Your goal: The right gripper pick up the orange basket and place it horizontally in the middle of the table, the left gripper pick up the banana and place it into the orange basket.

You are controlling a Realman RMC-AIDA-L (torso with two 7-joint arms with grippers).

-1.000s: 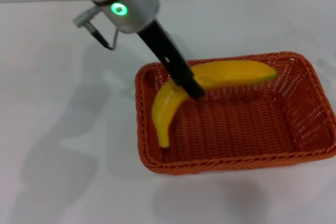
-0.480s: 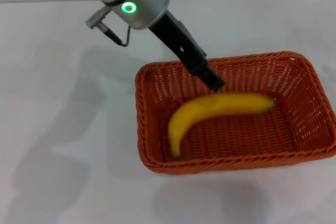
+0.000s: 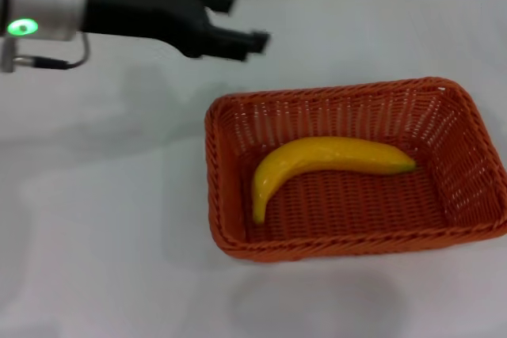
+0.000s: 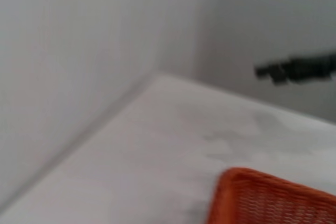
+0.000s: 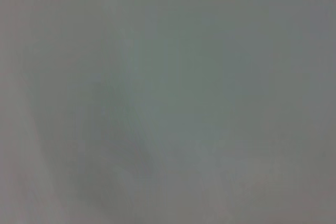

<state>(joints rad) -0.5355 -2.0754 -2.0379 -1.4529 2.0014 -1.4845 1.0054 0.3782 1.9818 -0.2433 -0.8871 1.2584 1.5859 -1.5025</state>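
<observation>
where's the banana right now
In the head view the banana lies on the floor of the orange basket, right of centre on the table, with the left gripper empty above the basket's far left corner.

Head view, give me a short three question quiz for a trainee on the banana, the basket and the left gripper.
1. True or false: the banana lies inside the orange basket.
2. The left gripper is: A) shut on the banana, B) open above the table beyond the basket's far left corner, C) inside the basket.
3. Fill in: the banana's curved end points toward the basket's ____ side, seen from the head view.

Key: 1 true; 2 B; 3 near.
</observation>
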